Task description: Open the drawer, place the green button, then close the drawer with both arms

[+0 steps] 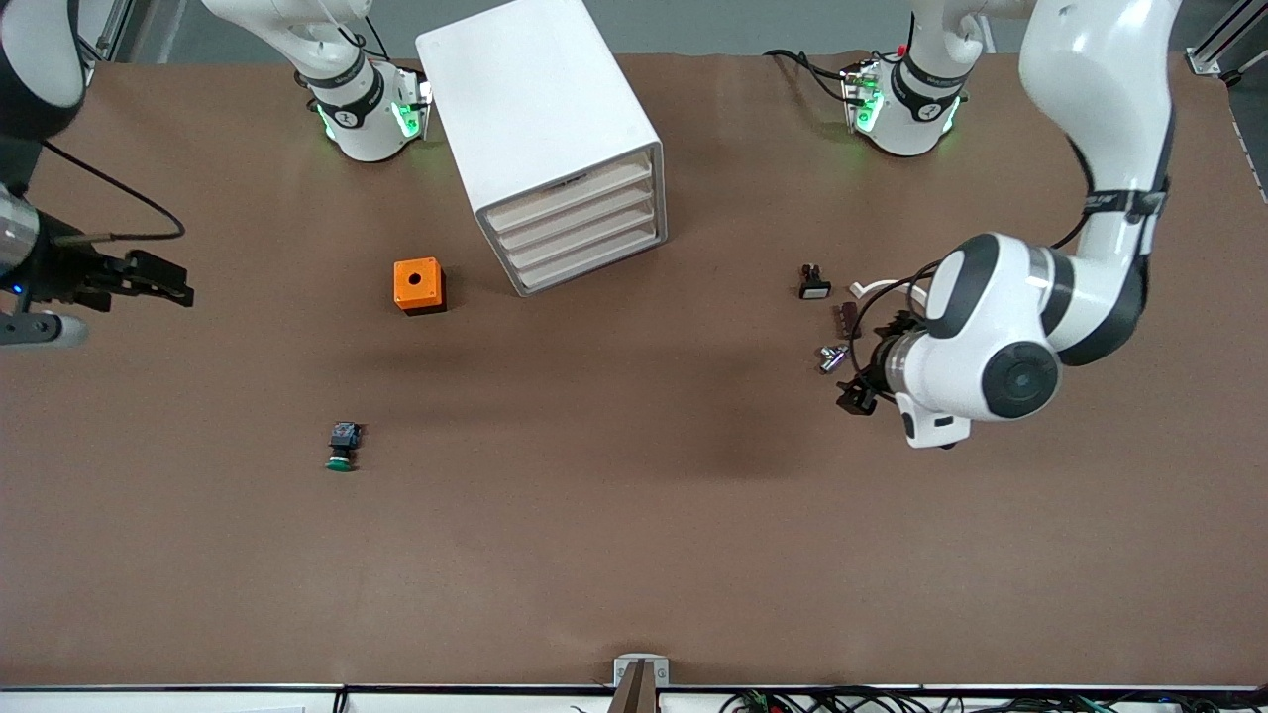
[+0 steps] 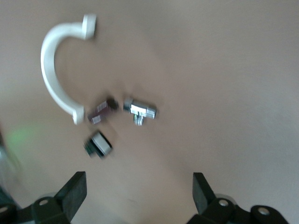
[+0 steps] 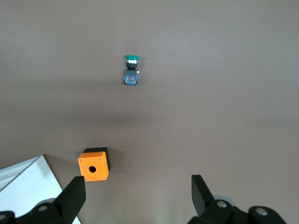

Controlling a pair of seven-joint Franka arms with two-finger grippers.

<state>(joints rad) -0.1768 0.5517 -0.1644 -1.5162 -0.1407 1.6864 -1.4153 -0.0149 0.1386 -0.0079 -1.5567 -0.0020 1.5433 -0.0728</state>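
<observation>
The white cabinet (image 1: 540,119) stands at the middle of the table near the arms' bases, and its four cream-fronted drawers (image 1: 580,233) are all shut. The green-capped button (image 1: 343,446) lies on the table, nearer to the front camera than the orange cube; it also shows in the right wrist view (image 3: 131,70). My right gripper (image 1: 180,285) hangs open and empty at the right arm's end of the table, apart from the button; the right wrist view shows its jaws spread (image 3: 138,196). My left gripper (image 1: 858,388) is open and empty (image 2: 139,193) over small parts at the left arm's end.
An orange cube with a round hole (image 1: 419,285) sits beside the cabinet (image 3: 95,164). By the left gripper lie a black switch with a white face (image 1: 813,282), a dark small part (image 1: 845,319), a metal fitting (image 1: 832,356) and a white curved clamp (image 2: 58,70).
</observation>
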